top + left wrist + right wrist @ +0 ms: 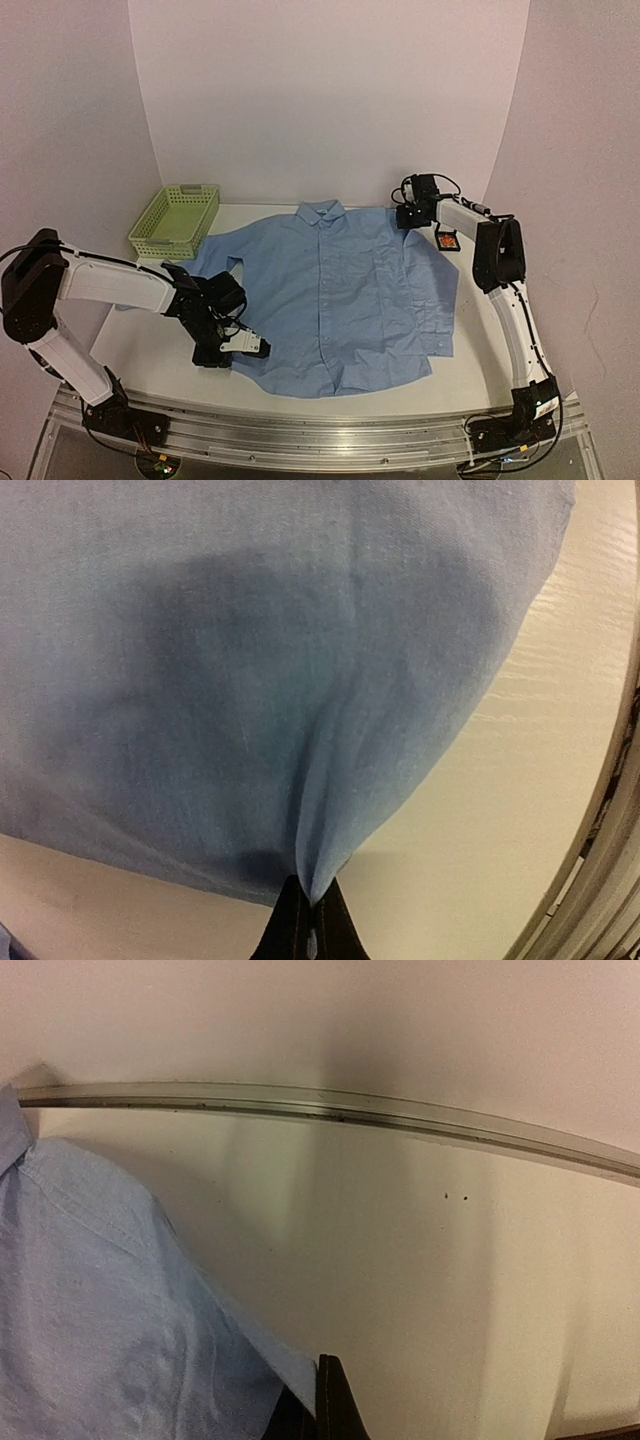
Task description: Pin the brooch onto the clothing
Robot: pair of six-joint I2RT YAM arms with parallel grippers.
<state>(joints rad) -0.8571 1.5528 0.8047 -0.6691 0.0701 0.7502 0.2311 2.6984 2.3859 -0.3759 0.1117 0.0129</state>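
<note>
The light blue shirt (340, 300) lies spread flat on the table, collar at the far side. My left gripper (252, 346) is shut on a pinch of the shirt's fabric at its near left edge; the left wrist view shows the cloth (250, 680) pulled into a fold between the fingertips (308, 920). My right gripper (405, 218) is shut on the shirt's far right shoulder edge, and the right wrist view shows the cloth edge (100, 1310) caught in the closed fingers (318, 1400). The small orange brooch (447, 240) sits in a black square frame on the table, right of the shoulder.
A pale green plastic basket (175, 220) stands at the far left, beside the shirt's left sleeve. The flat white backdrop wall closes the far side, with a metal rail (350, 1112) at its foot. The table's metal front rail (320, 430) runs along the near edge.
</note>
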